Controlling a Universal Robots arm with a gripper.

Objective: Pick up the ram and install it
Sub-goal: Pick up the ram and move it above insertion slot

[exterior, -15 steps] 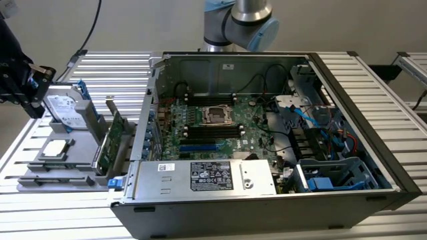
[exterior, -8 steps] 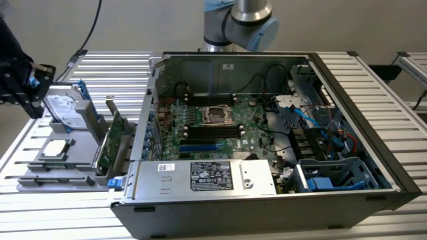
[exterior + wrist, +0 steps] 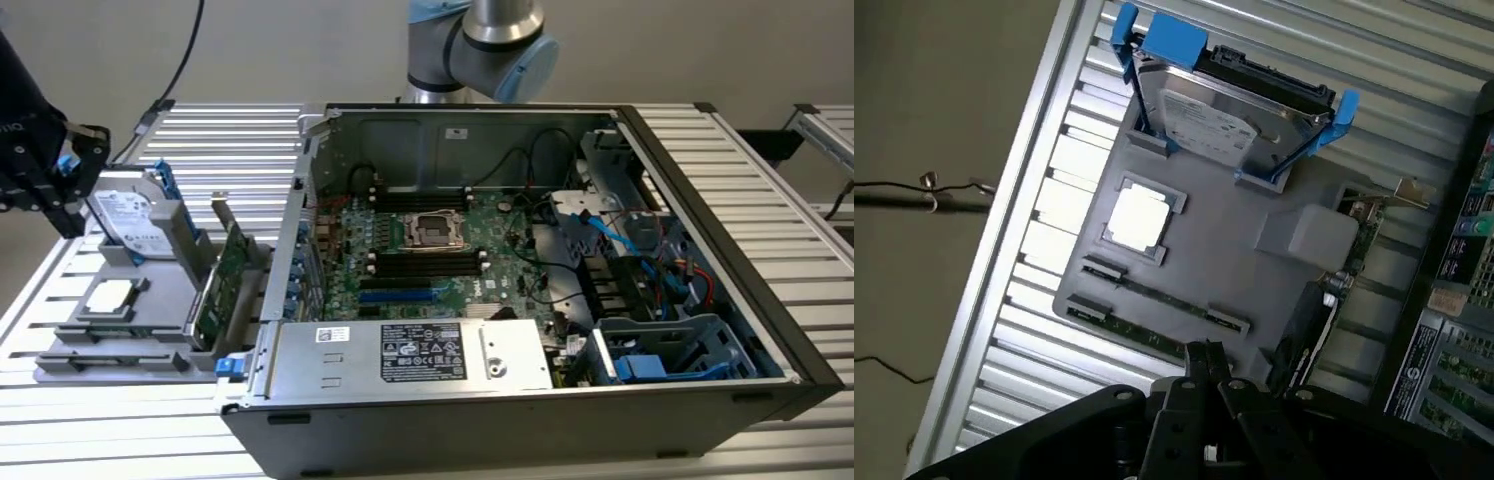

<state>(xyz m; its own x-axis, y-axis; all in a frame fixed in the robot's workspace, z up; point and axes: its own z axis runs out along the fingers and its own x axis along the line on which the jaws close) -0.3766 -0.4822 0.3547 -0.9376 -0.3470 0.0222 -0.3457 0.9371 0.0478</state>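
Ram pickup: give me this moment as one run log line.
gripper: above gray tray, nearest the ram | ram: lying in tray, not gripped | computer case: open

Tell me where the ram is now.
The ram lies on the gray tray at the exterior view's left, outside the computer case, beside the processor chip.

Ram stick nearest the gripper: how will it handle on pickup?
The ram stick looks thin and flat, so probably stiff and light. It stands on edge in a slot of the grey holder, so a sideways push would likely jam or stress it, not slide it.
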